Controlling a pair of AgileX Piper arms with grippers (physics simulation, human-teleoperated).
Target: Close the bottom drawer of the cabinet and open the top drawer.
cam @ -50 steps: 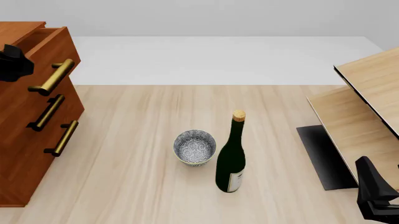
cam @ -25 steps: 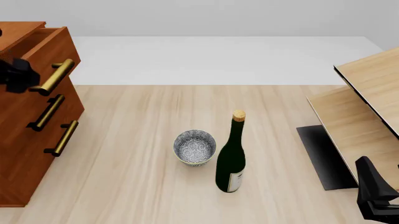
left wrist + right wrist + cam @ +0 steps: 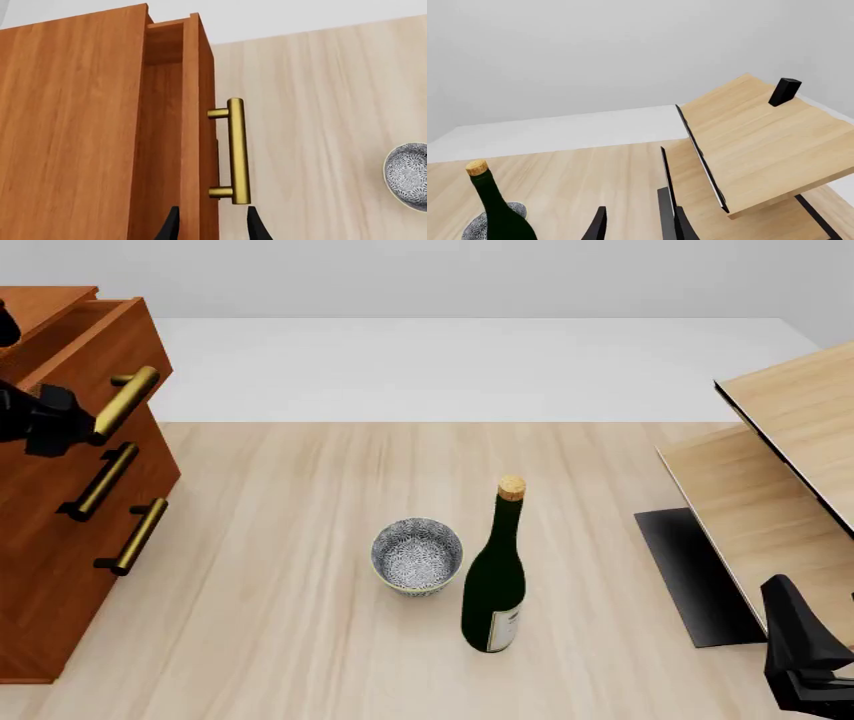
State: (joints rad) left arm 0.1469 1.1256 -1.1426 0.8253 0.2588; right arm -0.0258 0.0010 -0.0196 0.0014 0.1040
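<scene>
Since a second ago my left gripper [image 3: 54, 418] has dropped and slid right along the cabinet [image 3: 54, 540], from beside the top drawer [image 3: 100, 350] handle's upper end to its lower end. Its fingers [image 3: 255, 227] are slightly parted, one on each side of the drawer's front panel, just below the brass handle [image 3: 237, 150]; they clamp nothing I can make out. That drawer stands pulled out a little, its inside open to view from above. The bottom drawer [image 3: 80, 590] sits flush with the middle one, at the left edge of the worktop [image 3: 267, 620]. A patterned bowl [image 3: 416, 556] and a corked bottle [image 3: 495, 575] stand just beside each other mid-worktop. My right gripper [image 3: 637, 225] hangs at the near right, fingers slightly apart and empty, facing the pale boards [image 3: 760, 140].
</scene>
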